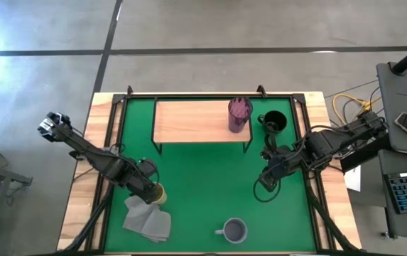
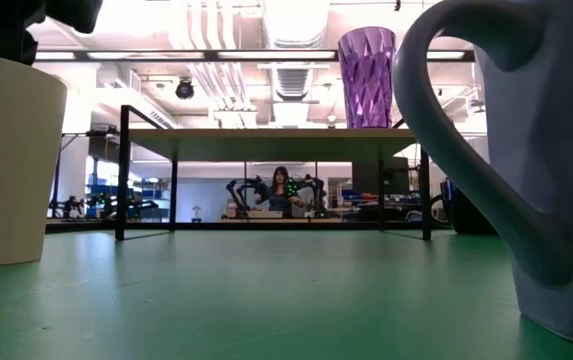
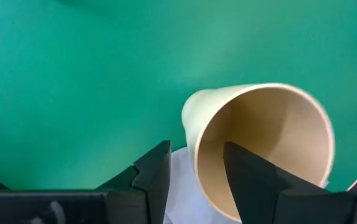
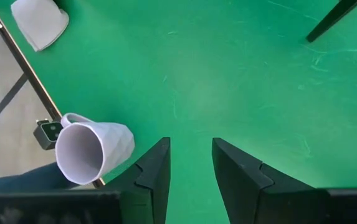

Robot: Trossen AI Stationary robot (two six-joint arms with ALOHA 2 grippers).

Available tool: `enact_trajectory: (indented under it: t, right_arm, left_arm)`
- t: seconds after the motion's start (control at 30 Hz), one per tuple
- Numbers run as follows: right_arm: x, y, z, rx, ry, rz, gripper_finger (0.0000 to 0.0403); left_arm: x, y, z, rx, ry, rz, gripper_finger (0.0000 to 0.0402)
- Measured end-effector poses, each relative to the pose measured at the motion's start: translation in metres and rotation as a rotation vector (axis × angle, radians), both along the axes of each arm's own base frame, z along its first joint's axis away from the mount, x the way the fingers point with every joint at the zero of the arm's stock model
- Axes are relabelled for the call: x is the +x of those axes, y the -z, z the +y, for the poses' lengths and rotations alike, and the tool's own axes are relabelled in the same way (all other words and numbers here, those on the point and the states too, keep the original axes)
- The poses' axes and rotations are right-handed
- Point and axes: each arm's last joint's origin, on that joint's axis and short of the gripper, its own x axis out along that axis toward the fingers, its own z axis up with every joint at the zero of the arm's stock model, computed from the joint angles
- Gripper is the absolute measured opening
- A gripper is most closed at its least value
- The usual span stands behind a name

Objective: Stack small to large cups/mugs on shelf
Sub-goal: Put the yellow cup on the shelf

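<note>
The tan cup stands upright on the green mat at the front left, and also shows in the low view. My left gripper is open around its rim: one finger inside, one outside, with a gap showing on both sides of the wall. The purple tumbler stands on the right end of the wooden shelf. The black mug stands on the mat right of the shelf. The lavender-grey mug stands near the front edge. My right gripper is open and empty over the mat at the right.
A grey folded cloth lies on the mat just in front of the tan cup, partly under it in the left wrist view. A black metal frame borders the mat. Bare mat lies between the two arms, in front of the shelf.
</note>
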Motion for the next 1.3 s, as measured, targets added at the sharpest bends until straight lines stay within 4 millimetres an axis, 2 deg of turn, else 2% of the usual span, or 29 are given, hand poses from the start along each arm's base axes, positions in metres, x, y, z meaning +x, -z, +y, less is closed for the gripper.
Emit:
enact_trajectory:
  t: [0.2, 0.3, 0.43, 0.6, 0.83, 0.97, 1.17, 1.3]
  right_arm:
    - [0.000, 0.000, 0.000, -0.011, -0.021, -0.002, 0.0105]
    - [0.000, 0.000, 0.000, -0.011, -0.021, -0.003, 0.0102]
    - [-0.001, -0.001, 0.000, -0.010, -0.022, -0.004, 0.0098]
    - [-0.002, -0.003, -0.001, -0.006, -0.021, -0.012, 0.0095]
    - [-0.004, -0.005, -0.002, 0.013, 0.010, -0.016, 0.0093]
    - [-0.005, -0.006, -0.002, 0.023, 0.022, -0.018, 0.0093]
    - [-0.007, -0.007, -0.003, 0.014, 0.029, -0.030, 0.0093]
    - [-0.007, -0.007, -0.004, 0.000, 0.038, -0.039, 0.0093]
  left_arm:
    - [0.009, 0.014, -0.005, -0.015, 0.033, -0.008, 0.0126]
    - [0.017, 0.020, -0.009, -0.025, 0.042, -0.034, 0.0093]
    - [0.028, 0.024, -0.009, -0.025, 0.061, -0.058, 0.0020]
    - [0.049, 0.020, 0.007, -0.001, 0.058, -0.128, 0.0006]
    - [0.099, 0.003, 0.052, 0.048, 0.065, -0.351, 0.0001]
    - [0.132, -0.006, 0.074, 0.078, 0.122, -0.382, 0.0001]
    - [0.179, -0.012, 0.084, 0.097, 0.250, -0.358, 0.0000]
    - [0.203, -0.017, 0.085, 0.116, 0.309, -0.358, 0.0000]
